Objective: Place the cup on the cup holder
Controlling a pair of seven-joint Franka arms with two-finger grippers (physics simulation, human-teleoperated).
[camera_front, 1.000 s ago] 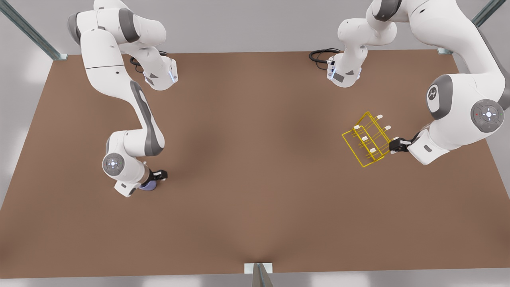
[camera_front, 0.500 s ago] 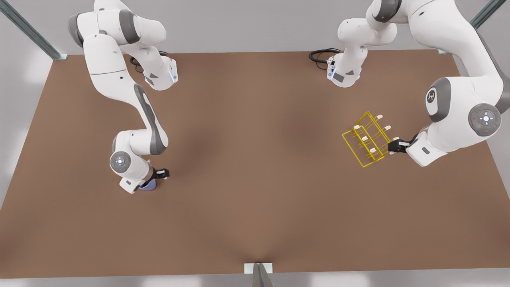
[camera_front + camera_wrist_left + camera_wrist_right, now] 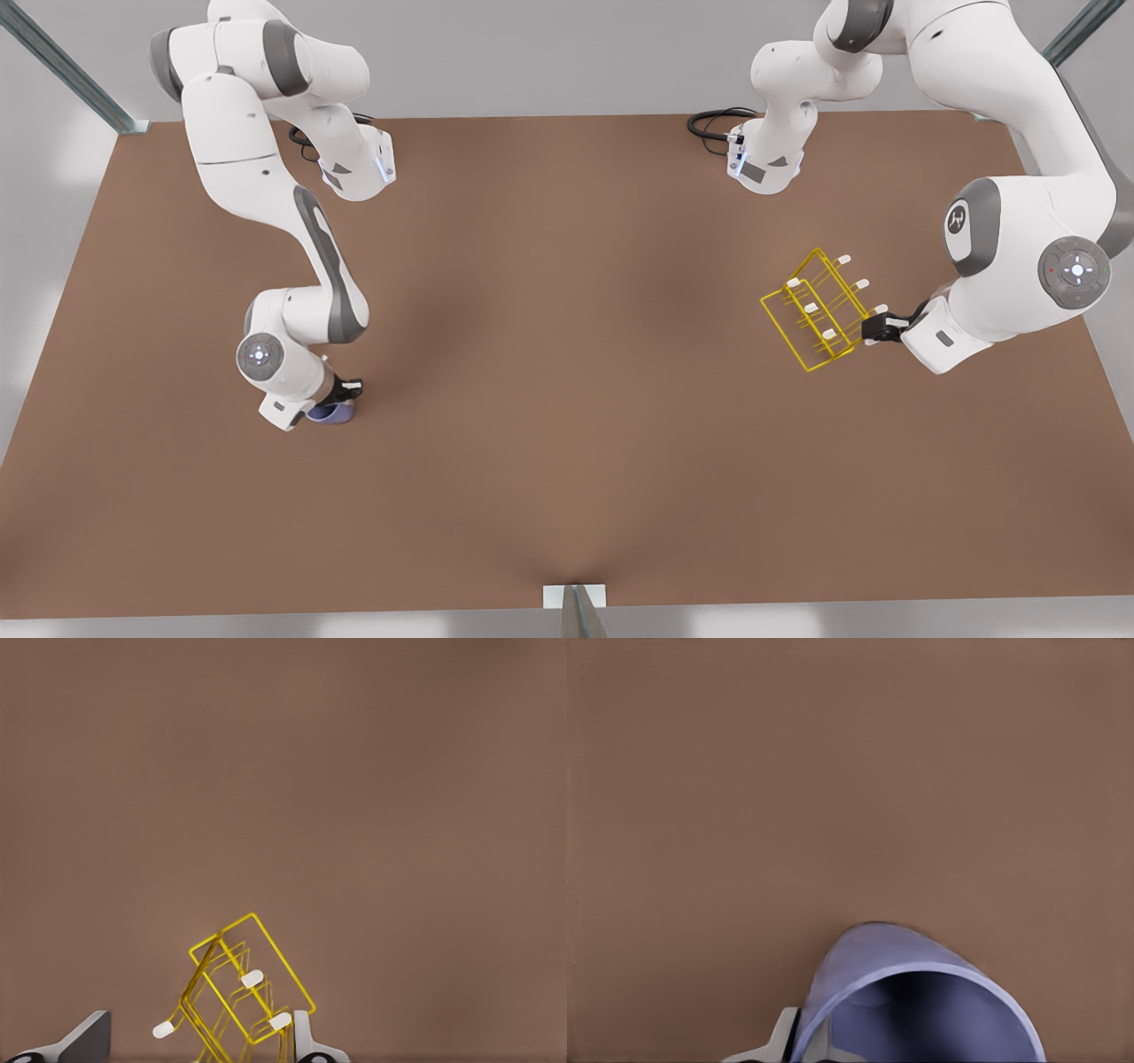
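- Gripping the cup (image 3: 921,1001) by its wall, my right gripper (image 3: 341,397) has its fingers (image 3: 780,1041) clamped on the rim, just over the bench (image 3: 567,399), ready for carrying.
- My left gripper (image 3: 873,328) keeps its fingers (image 3: 306,1041) apart above the cup holder (image 3: 815,310) edge.

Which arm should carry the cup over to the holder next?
The right arm, I'd judge: its gripper is already at the cup, with a finger beside the wall. The left gripper is empty above the cup holder, fingers open.
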